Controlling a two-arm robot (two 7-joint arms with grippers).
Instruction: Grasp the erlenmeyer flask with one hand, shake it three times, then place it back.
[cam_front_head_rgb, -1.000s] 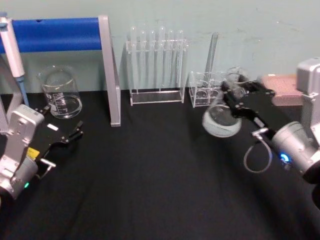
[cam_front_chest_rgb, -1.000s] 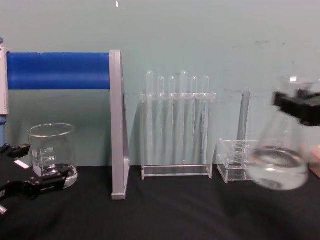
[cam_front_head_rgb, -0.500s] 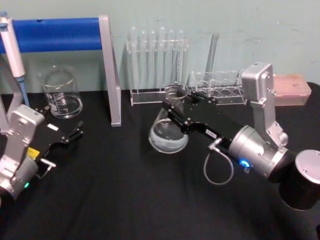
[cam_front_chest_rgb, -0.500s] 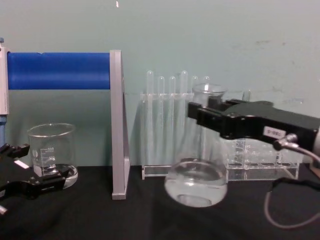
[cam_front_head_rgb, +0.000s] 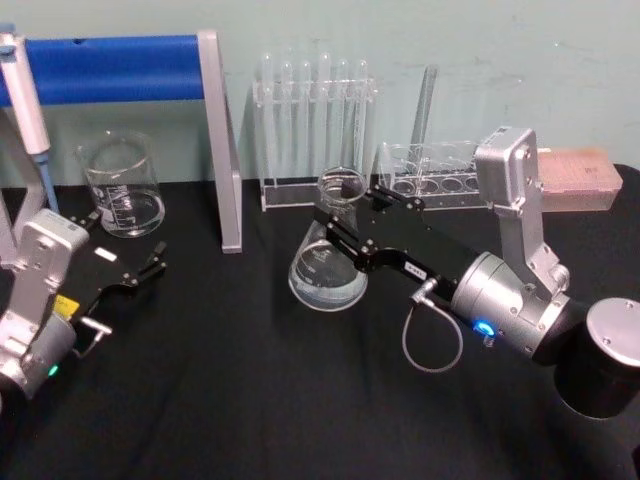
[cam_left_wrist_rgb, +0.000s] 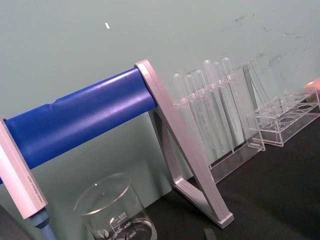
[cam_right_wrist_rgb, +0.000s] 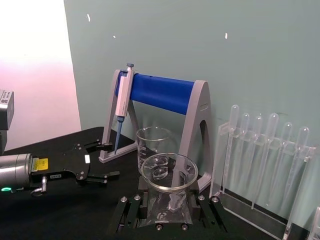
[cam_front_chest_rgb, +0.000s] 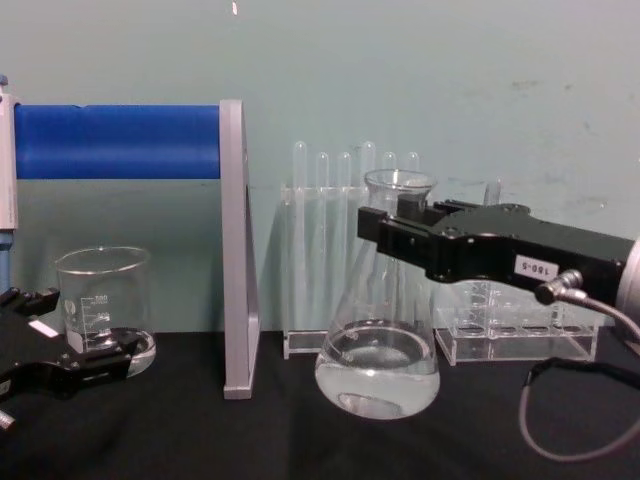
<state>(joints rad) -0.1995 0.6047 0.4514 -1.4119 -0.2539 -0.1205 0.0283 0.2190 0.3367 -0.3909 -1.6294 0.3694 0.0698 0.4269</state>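
The erlenmeyer flask (cam_front_head_rgb: 326, 268) is clear glass with a little liquid in its wide base. It is held upright over the middle of the black table. My right gripper (cam_front_head_rgb: 340, 218) reaches in from the right and is shut on the flask's neck. In the chest view the flask (cam_front_chest_rgb: 378, 358) has its base in the air above the cloth, and the right gripper (cam_front_chest_rgb: 385, 230) clamps it below the flared rim. The right wrist view looks down on the flask's rim (cam_right_wrist_rgb: 169, 172) between the jaws. My left gripper (cam_front_head_rgb: 143, 270) rests open at the left, near the beaker.
A glass beaker (cam_front_head_rgb: 122, 190) stands at back left under a blue roll on a grey frame (cam_front_head_rgb: 226, 160), with a pipette (cam_front_head_rgb: 25, 100) hanging there. A test tube rack (cam_front_head_rgb: 313, 130), a low clear rack (cam_front_head_rgb: 432, 180) and a pink box (cam_front_head_rgb: 575, 178) line the back.
My right gripper has carried the flask from the far right back to the table's middle. The flask has come down and gone from tilted to upright. The left arm has not moved.
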